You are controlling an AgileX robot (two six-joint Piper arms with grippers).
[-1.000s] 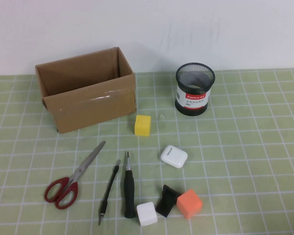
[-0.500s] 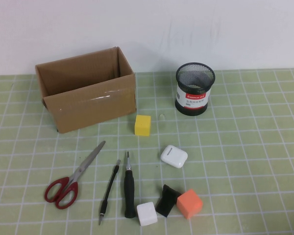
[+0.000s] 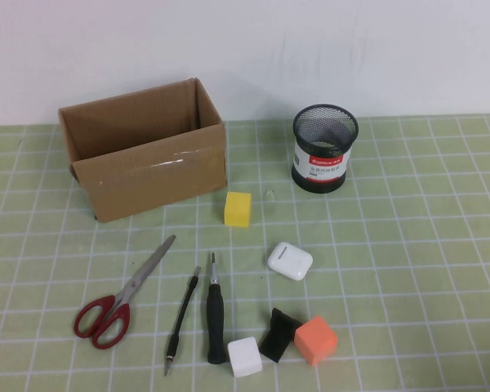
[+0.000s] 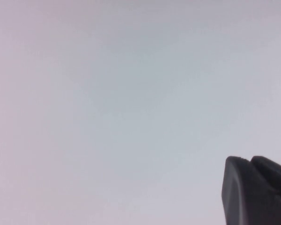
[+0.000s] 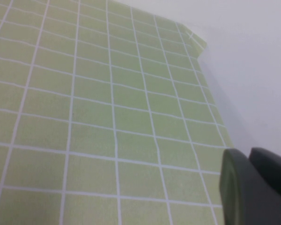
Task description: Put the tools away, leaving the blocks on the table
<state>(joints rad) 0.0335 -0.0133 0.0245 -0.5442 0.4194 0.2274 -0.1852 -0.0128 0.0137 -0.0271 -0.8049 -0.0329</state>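
Note:
On the green gridded table [image 3: 408, 245] lie the tools: red-handled scissors [image 3: 129, 294], a thin black pen-like tool [image 3: 182, 320] and a black-handled screwdriver [image 3: 216, 322], side by side at the front left. The blocks are a yellow one [image 3: 238, 208] near the middle, a white one [image 3: 245, 356] and an orange one [image 3: 315, 339] at the front. Neither arm shows in the high view. My left gripper [image 4: 249, 159] is shut and empty, facing a blank pale surface. My right gripper [image 5: 248, 151] is shut and empty over bare table [image 5: 107, 117] near its edge.
An open cardboard box [image 3: 147, 163] stands at the back left and a black mesh pen cup [image 3: 325, 149] at the back right. A white earbud case [image 3: 290, 261] lies mid-table. A small black wedge [image 3: 278, 333] sits between the white and orange blocks.
A dark bit at the high view's lower left corner, seen a second ago, has gone from view. Nothing on the table has moved.

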